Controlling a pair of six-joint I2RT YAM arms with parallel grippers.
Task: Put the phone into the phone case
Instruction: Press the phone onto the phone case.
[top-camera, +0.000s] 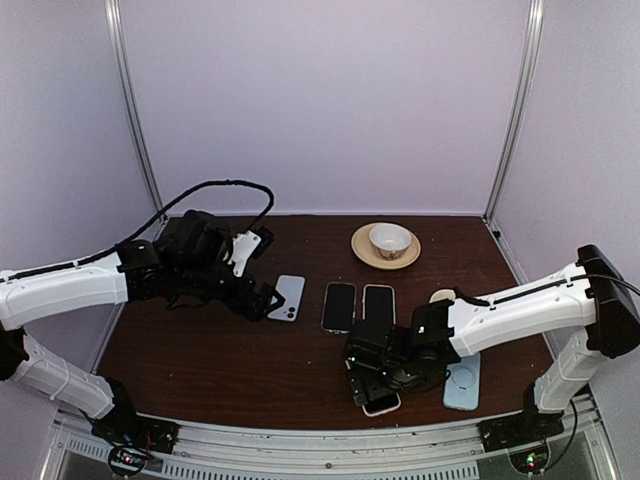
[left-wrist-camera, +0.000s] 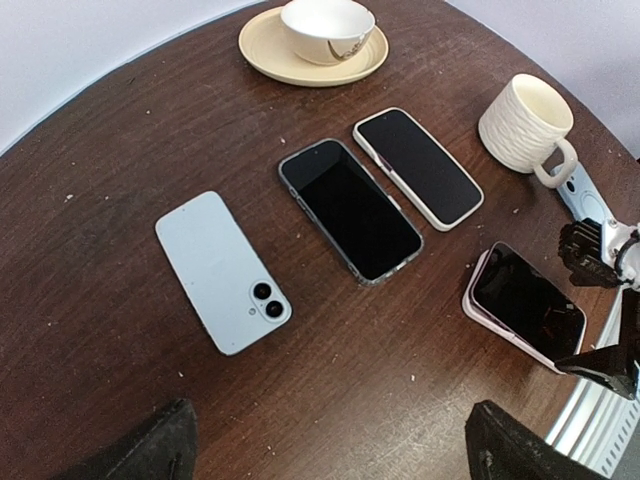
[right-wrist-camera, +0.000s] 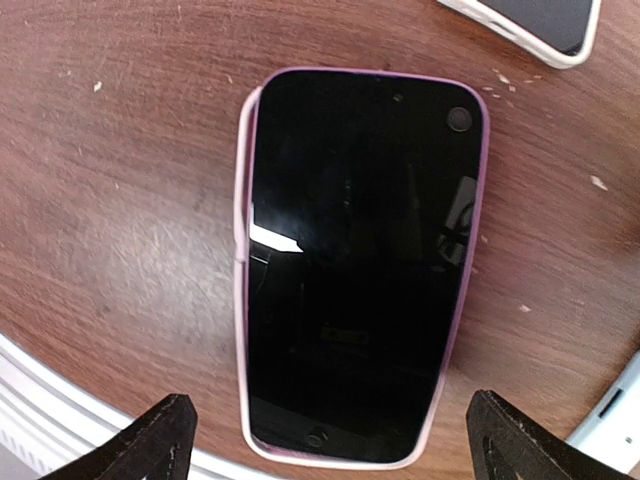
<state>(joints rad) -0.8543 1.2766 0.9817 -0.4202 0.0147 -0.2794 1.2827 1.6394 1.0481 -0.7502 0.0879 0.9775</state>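
Observation:
A black-screened phone (right-wrist-camera: 355, 260) lies face up in a pink case (right-wrist-camera: 240, 300) near the table's front edge. It also shows in the top view (top-camera: 381, 404) and the left wrist view (left-wrist-camera: 528, 303). The case's left rim stands slightly off the phone. My right gripper (right-wrist-camera: 335, 440) is open just above it, one finger on each side. A light blue phone (top-camera: 289, 298) lies face down left of centre, also in the left wrist view (left-wrist-camera: 222, 270). My left gripper (top-camera: 262, 300) is open and empty beside it. A light blue case (top-camera: 462, 382) lies at the front right.
Two cased phones lie face up side by side mid-table, one dark-rimmed (left-wrist-camera: 350, 208) and one white-rimmed (left-wrist-camera: 417, 166). A bowl (top-camera: 390, 240) on a tan saucer (top-camera: 360, 250) stands at the back. A white mug (left-wrist-camera: 525, 120) stands on the right. The metal front rail (top-camera: 300, 440) is close to the pink case.

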